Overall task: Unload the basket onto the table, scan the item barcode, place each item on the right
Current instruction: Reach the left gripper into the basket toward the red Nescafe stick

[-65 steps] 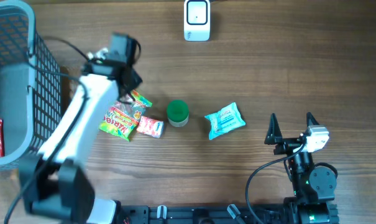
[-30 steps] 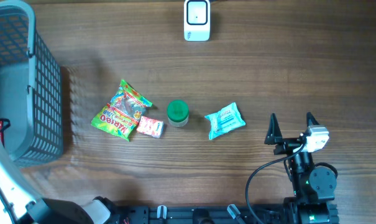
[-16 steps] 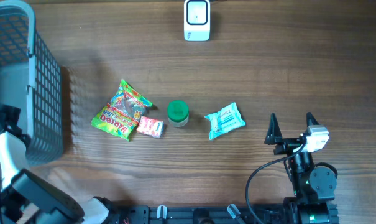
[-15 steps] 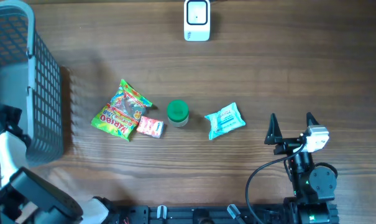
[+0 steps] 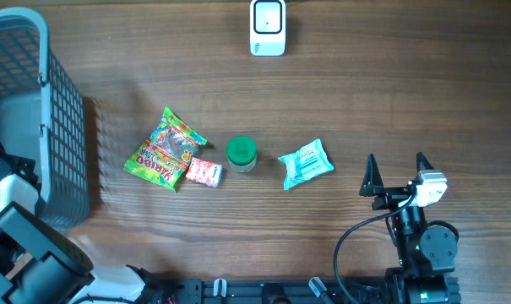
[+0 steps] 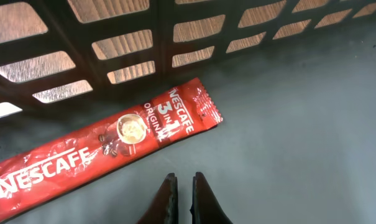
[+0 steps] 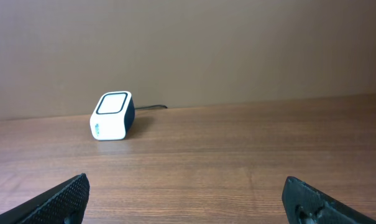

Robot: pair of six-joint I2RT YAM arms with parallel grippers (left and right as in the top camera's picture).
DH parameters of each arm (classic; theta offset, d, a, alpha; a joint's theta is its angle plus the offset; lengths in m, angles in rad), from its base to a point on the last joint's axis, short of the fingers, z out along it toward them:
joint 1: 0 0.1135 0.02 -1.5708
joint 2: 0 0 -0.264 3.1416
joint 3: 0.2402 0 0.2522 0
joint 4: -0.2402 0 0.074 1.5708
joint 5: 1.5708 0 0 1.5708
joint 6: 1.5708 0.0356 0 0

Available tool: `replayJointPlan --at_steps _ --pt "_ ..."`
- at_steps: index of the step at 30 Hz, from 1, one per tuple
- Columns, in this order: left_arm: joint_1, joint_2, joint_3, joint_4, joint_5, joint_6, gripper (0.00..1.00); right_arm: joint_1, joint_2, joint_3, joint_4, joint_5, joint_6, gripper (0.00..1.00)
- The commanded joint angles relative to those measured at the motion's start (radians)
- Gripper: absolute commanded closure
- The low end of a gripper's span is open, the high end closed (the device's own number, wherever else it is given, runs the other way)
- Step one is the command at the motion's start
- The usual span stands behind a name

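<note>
Fingers of left gripper [image 6: 183, 180] pressed nearly together, clamped on nothing, poised just above basket [image 6: 287, 118] floor. Just beyond the tips, flat on that floor: red Nescafe sachet [image 6: 107, 152], untouched, near the mesh wall. Recorded by left wrist view only; hidden from overhead by arm and basket wall. Right gripper [image 5: 396, 160] parked wide apart, empty, at near edge of table [image 5: 407, 84]. From overhead alone: candy bag [image 5: 165, 149], pink packet [image 5: 204, 172], green-lidded jar [image 5: 241, 154], blue packet [image 5: 306, 163], in a row mid-table. Scanner [image 5: 268, 28] at far edge, well apart from the row, confirmed also in right wrist view.
</note>
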Motion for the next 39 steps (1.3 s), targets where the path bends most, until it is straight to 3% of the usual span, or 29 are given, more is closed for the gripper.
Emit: replayJointPlan --at_steps 1,4,7,13,27,39 --pt "0.005 0.001 -0.003 0.003 -0.079 -0.025 0.96 0.001 -0.005 -0.001 0.003 -0.008 0.009 0.00" --pt "0.005 -0.005 -0.003 -0.009 -0.178 -0.048 0.96 0.001 -0.005 -0.001 0.003 -0.008 0.009 0.00" --pt "0.005 -0.006 -0.003 -0.040 -0.265 -0.143 0.96 0.001 -0.005 -0.001 0.003 -0.008 0.009 0.00" --pt "0.005 -0.004 -0.003 -0.087 -0.259 -0.367 0.96 0.001 -0.005 -0.001 0.003 -0.008 0.009 0.00" --pt "0.069 0.016 -0.003 0.018 -0.256 -0.372 0.96 0.001 -0.005 -0.001 0.003 -0.008 0.009 0.00" --pt "0.082 0.209 -0.003 0.048 -0.226 -0.365 0.96 0.001 -0.005 -0.001 0.003 -0.008 0.009 0.00"
